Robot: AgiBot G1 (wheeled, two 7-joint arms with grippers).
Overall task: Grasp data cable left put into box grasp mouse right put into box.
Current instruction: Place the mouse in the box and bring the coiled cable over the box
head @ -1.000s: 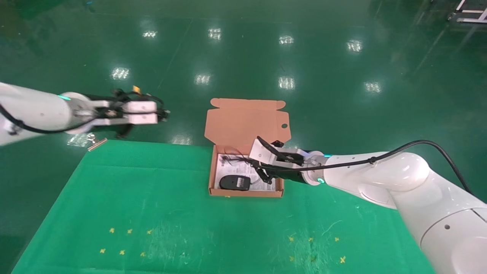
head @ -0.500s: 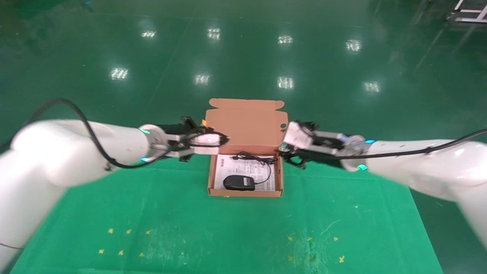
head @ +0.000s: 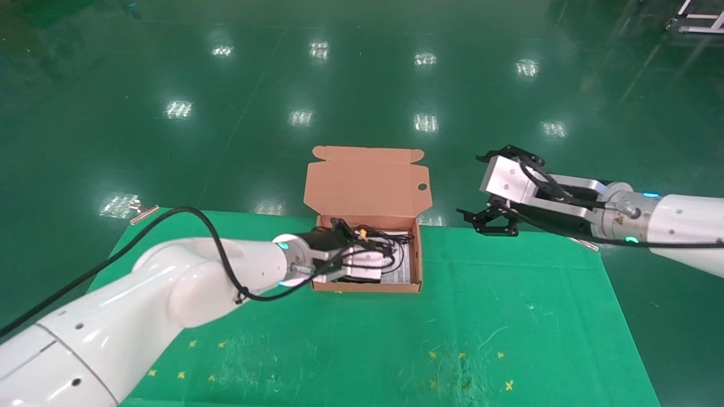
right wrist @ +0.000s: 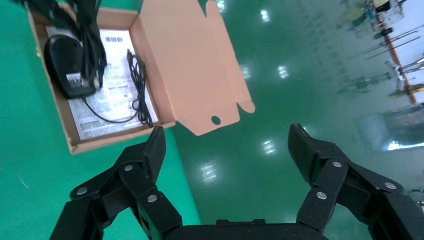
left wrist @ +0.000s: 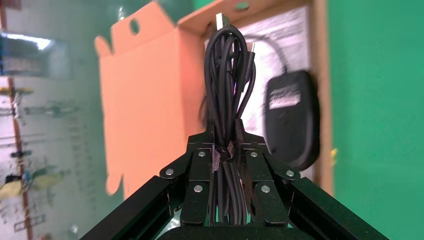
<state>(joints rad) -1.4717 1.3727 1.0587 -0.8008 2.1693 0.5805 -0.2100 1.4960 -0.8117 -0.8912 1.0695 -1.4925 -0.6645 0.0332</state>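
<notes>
The orange-brown box (head: 365, 286) lies open on the green cloth, its lid (head: 367, 181) standing up at the back. My left gripper (head: 389, 255) is over the box's inside, shut on the data cable (left wrist: 225, 75), a black bundle with a silver plug that hangs from the closed fingers (left wrist: 225, 134). The black mouse (left wrist: 292, 117) lies on the box's white sheet beside the bundle; the head view hides it behind the left gripper. My right gripper (head: 487, 218) is open and empty, off to the right of the box. Its wrist view (right wrist: 227, 145) shows the mouse (right wrist: 65, 65) and its thin cord (right wrist: 137, 70) in the box.
The green cloth table (head: 339, 339) carries yellow cross marks near its front. Its far edge runs just behind the box, with shiny green floor beyond. A small metal piece (head: 144, 213) lies at the far left corner.
My left arm swung in from the far left and now holds the data cable over the box. My right gripper drew out of the box and back to the right, open; the mouse stayed in the box.
</notes>
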